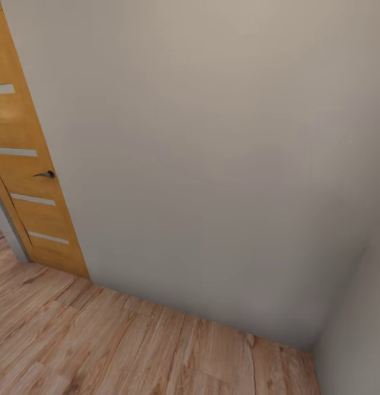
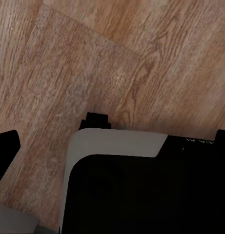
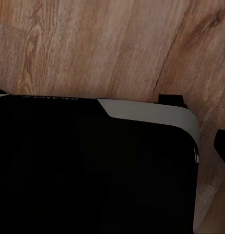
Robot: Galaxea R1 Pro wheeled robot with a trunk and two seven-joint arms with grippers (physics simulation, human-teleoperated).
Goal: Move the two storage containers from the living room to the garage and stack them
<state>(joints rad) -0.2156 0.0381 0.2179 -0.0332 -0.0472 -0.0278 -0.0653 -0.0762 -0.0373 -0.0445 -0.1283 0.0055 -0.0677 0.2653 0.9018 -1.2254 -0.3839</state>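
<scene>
The two storage containers are out of view, and so is the garage. In the head view I face a plain white-grey wall (image 1: 212, 164) above light wood plank flooring (image 1: 102, 340). My left gripper (image 2: 112, 146) hangs over the planks beside my own black-and-white base (image 2: 122, 185); its dark fingers (image 2: 6, 151) sit far apart at the picture's edges with nothing between them. In the right wrist view one dark finger (image 3: 223, 146) of the right gripper (image 3: 112, 126) shows at the edge, again over the planks and my base (image 3: 92, 170), holding nothing.
An orange wooden door (image 1: 25, 164) with pale horizontal strips and a dark lever handle (image 1: 46, 174) stands at the left. A second wall (image 1: 355, 329) meets the first in a corner at the lower right. Wood floor stretches to the lower left.
</scene>
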